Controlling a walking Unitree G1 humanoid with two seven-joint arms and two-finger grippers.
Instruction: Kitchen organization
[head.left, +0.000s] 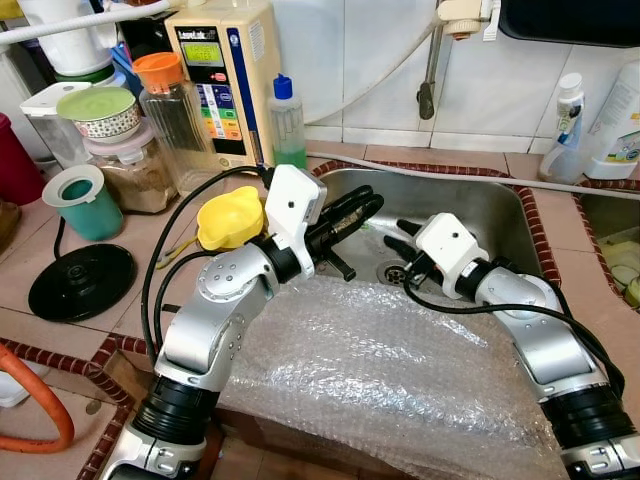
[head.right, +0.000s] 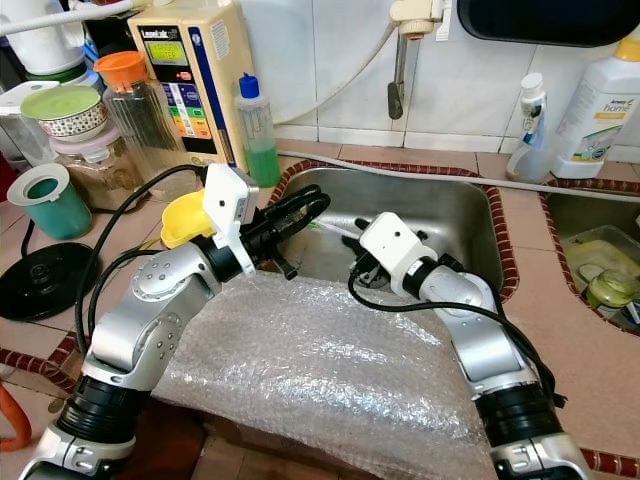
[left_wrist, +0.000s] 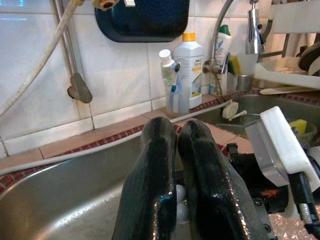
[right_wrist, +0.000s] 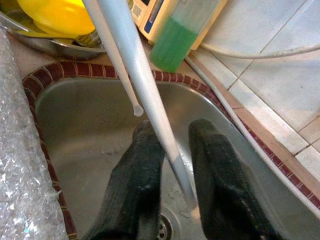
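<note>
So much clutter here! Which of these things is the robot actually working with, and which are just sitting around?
In use:
left gripper, shut on the white sticks
right gripper, open, with one of the sticks between its fingers
steel sink beneath both

Lying about:
bubble wrap
yellow plastic cup
bottle of green liquid
teal cup

Bubble wrap before sink

Left tool closed; right tool parted.
</note>
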